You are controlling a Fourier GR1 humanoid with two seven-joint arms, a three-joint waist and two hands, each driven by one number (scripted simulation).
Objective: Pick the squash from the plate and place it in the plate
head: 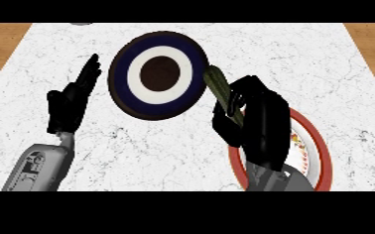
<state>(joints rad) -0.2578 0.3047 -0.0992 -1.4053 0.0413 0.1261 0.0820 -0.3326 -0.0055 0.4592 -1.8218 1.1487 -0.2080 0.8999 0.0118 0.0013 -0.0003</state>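
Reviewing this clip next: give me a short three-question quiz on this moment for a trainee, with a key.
1. True or false: the squash lies on the blue plate.
2. Which hand holds the squash? A) left hand B) right hand
3. Fill in: the plate under the right forearm has a ____ rim.

Key:
1. False. The squash is in the right hand, its tip beside the blue plate's right edge.
2. B. The right hand's fingers curl round it; the left hand rests open at the left, fingers up.
3. Red: the red plate shows at lower right.
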